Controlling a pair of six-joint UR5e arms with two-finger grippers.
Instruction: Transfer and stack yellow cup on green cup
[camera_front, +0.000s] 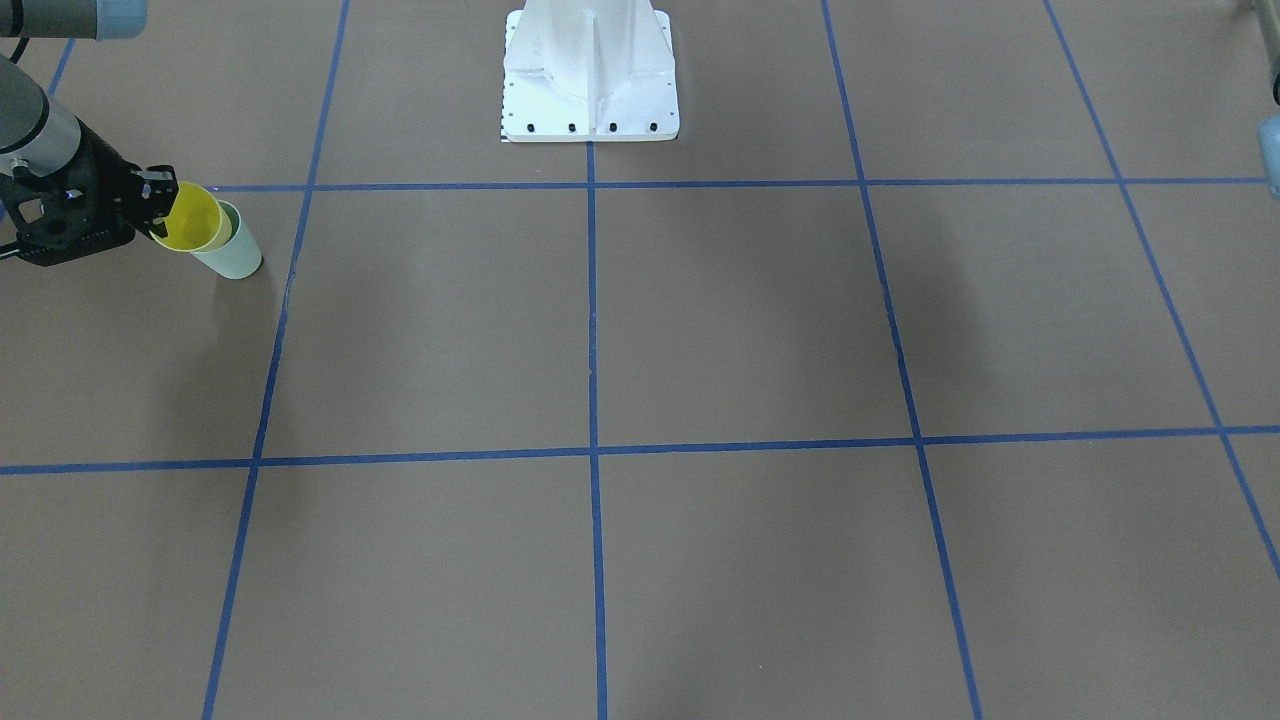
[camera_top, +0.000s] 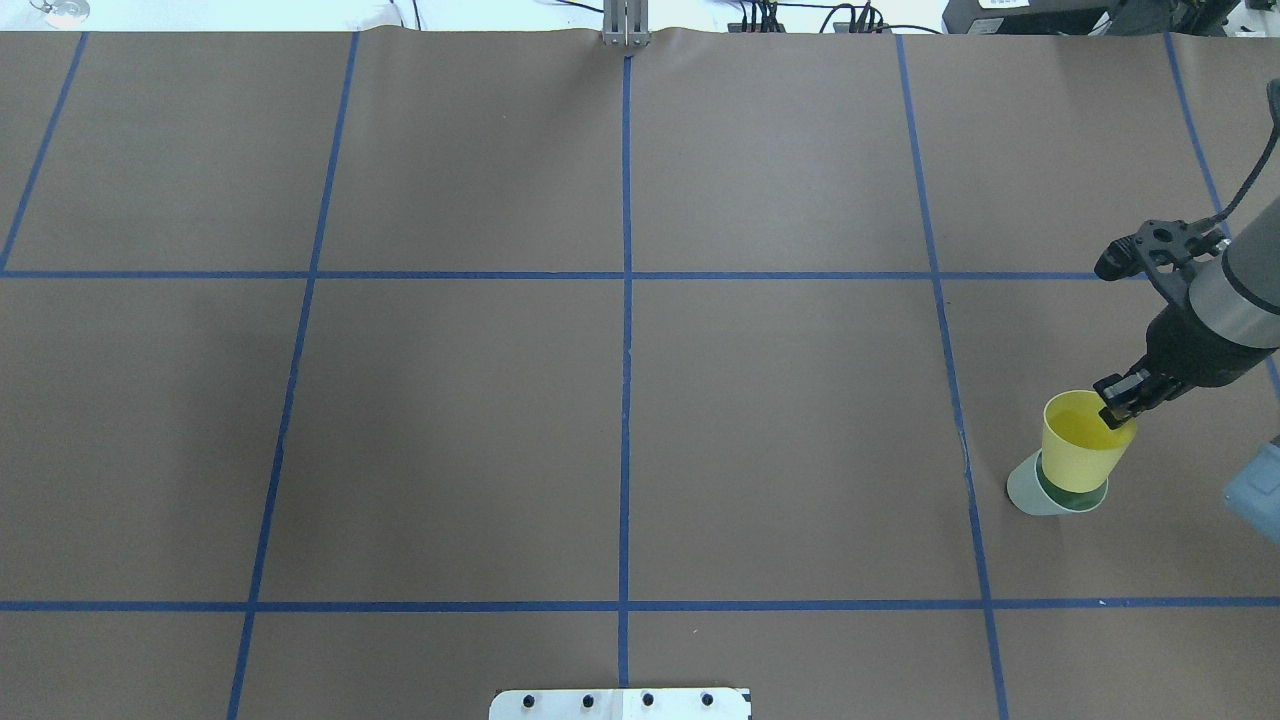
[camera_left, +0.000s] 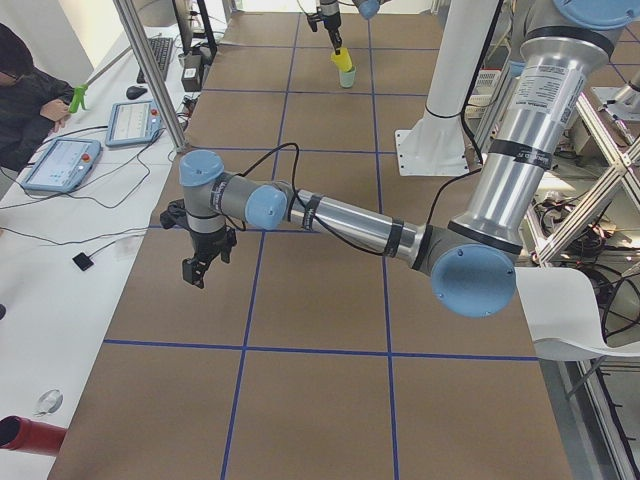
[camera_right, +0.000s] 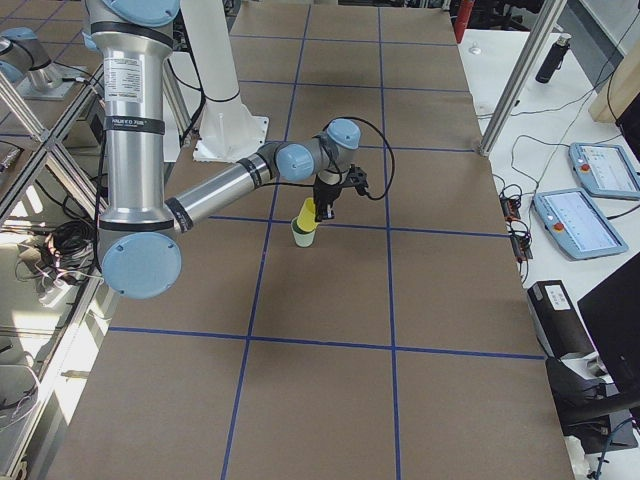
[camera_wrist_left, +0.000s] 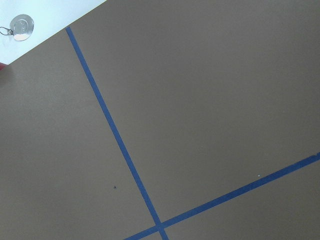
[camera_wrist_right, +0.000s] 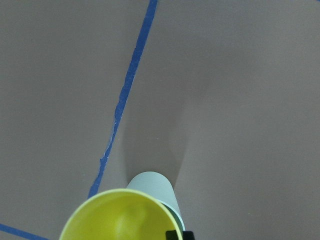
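The yellow cup (camera_front: 195, 218) sits partly inside the green cup (camera_front: 238, 256), which stands on the brown table by the robot's right end. My right gripper (camera_front: 163, 207) is shut on the yellow cup's rim, one finger inside it. The overhead view shows the yellow cup (camera_top: 1080, 445), the green cup (camera_top: 1030, 492) below it and the right gripper (camera_top: 1118, 403). The right wrist view looks down into the yellow cup (camera_wrist_right: 117, 217) with the green cup (camera_wrist_right: 155, 185) behind. My left gripper (camera_left: 196, 270) hangs above the table's far left end, seen only from the side; it is open.
The white robot base (camera_front: 590, 80) stands at the table's middle rear. Blue tape lines (camera_top: 626, 300) divide the brown table. An operator (camera_left: 20, 100) and tablets (camera_left: 60, 165) are on a white desk beyond the far edge.
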